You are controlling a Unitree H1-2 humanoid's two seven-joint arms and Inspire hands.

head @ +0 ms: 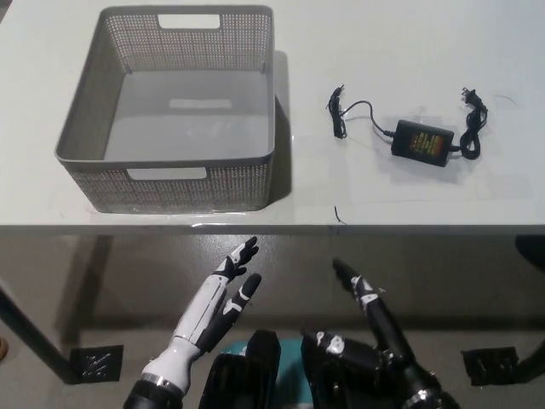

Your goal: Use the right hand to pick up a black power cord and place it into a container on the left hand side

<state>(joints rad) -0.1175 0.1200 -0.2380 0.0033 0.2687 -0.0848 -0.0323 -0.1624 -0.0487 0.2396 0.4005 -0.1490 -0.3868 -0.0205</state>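
Cord [417,134] sits on the white table [409,51], right half, well apart from the container [174,175]. It's a black power cord with a black adapter brick in the middle, label on the brick showing red and green; thin lead curls off to the left with a small bundle at its end, thicker lead loops on the right with the plug near the top. Container is a grey perforated basket with handle slots, empty inside, on the table's left half, close to the front edge. Both hands are below the table edge, not touching anything. Right hand [375,311], black, is held up in front of the table, released, fingers extended and apart, holding nothing. Left hand [223,290], white, rests at lower left of centre, fingers spread, also released. Small dark speck [338,216] near the table's front edge.
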